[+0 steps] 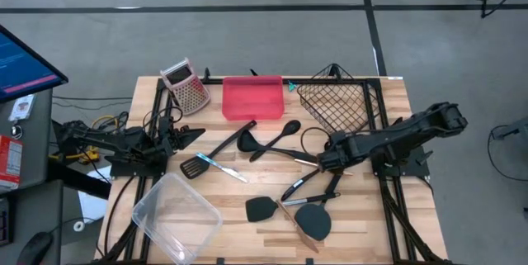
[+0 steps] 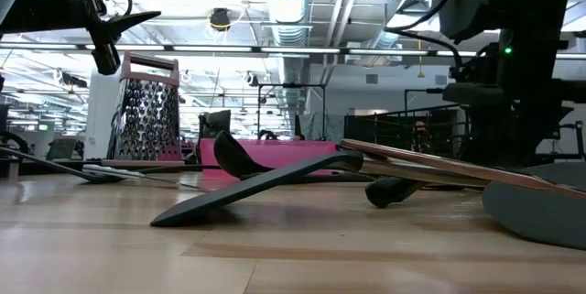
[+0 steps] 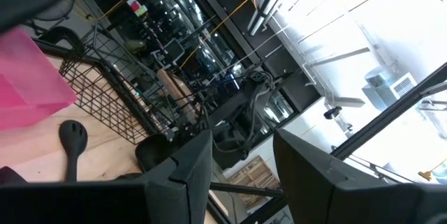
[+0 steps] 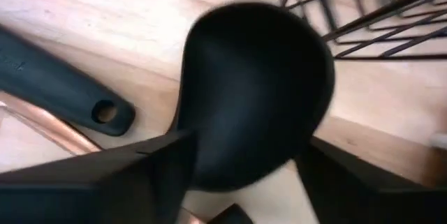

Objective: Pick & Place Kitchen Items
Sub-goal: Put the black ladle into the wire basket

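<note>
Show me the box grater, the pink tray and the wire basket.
box grater [image 1: 186,87], high view, on its perforated metal face.
pink tray [image 1: 252,98], high view, on its flat floor.
wire basket [image 1: 337,104], high view, on its mesh.

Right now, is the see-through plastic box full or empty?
Empty. In the high view the clear box sits near the table's front left corner, and only bare wood shows through it. The utensils lie outside it.

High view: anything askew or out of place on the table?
Yes. The wire basket sits tilted at the table's far edge, and the clear container lies across the black rail at the near left. The utensils lie scattered and crossed mid-table. The box grater also leans. Nothing is visibly spilled or broken.
</note>
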Controlling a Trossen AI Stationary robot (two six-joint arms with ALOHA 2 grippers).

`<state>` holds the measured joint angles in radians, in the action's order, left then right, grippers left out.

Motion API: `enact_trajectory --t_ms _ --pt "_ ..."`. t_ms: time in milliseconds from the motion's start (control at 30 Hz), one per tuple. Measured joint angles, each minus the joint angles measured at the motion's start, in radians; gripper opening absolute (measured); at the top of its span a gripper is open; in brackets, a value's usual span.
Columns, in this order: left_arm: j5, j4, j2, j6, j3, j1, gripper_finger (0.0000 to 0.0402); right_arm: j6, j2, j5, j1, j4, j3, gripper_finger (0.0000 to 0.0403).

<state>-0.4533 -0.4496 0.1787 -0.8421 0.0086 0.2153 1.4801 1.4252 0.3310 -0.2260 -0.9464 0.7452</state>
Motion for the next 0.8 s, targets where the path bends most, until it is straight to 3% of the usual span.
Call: enact_trajectory --t_ms 200,267,600,800 --pt "0.0 0.002 0.001 0.0 0.0 0.0 0.0138 0.025 0.004 -0.004 0.0 0.028 0.0 0.0047" --pt "0.0 0.001 0.004 0.0 0.0 0.0 0.0138 0.017 0.001 0.007 -0.001 0.027 0.001 0.0015" --pt "-0.018 0.0 0.046 0.0 0.0 0.0 0.0138 -0.018 0.001 0.07 0.018 0.038 0.025 0.001" --pt "-0.026 -0.004 0.068 0.0 0.0 0.0 0.0138 -0.088 0.001 0.182 0.058 0.054 0.057 0.0005"
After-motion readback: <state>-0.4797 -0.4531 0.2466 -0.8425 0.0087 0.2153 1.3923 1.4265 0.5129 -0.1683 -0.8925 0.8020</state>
